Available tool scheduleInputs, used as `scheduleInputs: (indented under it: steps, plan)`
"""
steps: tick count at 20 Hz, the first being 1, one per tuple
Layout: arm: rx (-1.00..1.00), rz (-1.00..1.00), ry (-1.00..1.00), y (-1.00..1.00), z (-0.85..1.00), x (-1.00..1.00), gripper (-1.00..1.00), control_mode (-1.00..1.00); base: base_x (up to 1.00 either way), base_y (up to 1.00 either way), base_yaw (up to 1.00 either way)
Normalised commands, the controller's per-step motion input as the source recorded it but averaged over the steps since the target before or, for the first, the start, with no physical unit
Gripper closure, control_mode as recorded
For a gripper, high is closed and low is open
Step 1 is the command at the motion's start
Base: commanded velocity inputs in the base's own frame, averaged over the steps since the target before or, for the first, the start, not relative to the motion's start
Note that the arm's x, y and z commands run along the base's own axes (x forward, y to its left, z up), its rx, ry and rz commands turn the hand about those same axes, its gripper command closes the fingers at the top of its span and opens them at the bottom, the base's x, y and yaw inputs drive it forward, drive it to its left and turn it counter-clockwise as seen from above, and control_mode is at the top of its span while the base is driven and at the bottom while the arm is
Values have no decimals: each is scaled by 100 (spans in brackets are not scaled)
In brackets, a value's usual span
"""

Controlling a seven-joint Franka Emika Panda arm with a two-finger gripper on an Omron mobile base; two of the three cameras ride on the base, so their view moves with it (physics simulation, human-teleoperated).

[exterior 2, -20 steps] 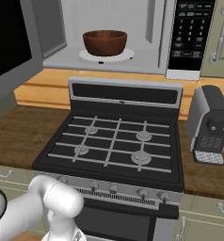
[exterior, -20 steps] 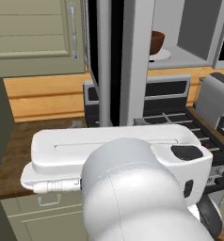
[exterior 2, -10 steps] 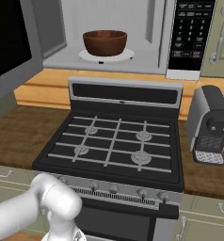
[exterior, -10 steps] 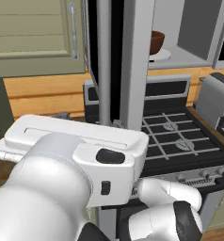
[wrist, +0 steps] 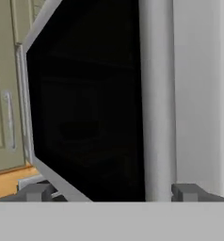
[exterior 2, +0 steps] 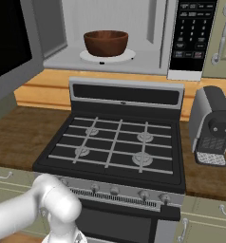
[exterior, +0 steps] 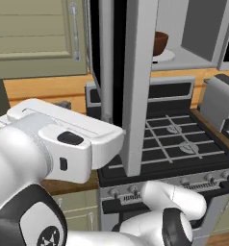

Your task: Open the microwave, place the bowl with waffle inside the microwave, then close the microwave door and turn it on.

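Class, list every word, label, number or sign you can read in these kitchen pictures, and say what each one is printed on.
No text can be read in any of the pictures.
Microwave control panel: rows of small pale button marks, too small and blurred to read.
Stove knobs: no legible marks.
Coffee machine: no label visible.
Microwave door: plain black glass, no lettering.

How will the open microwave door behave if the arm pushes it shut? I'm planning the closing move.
The microwave door is a rigid framed glass panel, so it probably won't flex. It stands swung wide, so it should pivot rather than slide. The open gripper faces its smooth glass, where fingertips might skid.
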Motion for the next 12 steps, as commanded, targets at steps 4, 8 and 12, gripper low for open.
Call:
scheduleInputs:
  steps: [4, 8, 12]
  plan:
    - [0, -13, -1, -13, -13, 46, -100, -100, 0, 0, 0]
    - [0, -7, -1, -16, -15, 49, -100, -100, 0, 0, 0]
    - [-1, -6, -1, -14, -14, 32, -100, -100, 0, 0, 0]
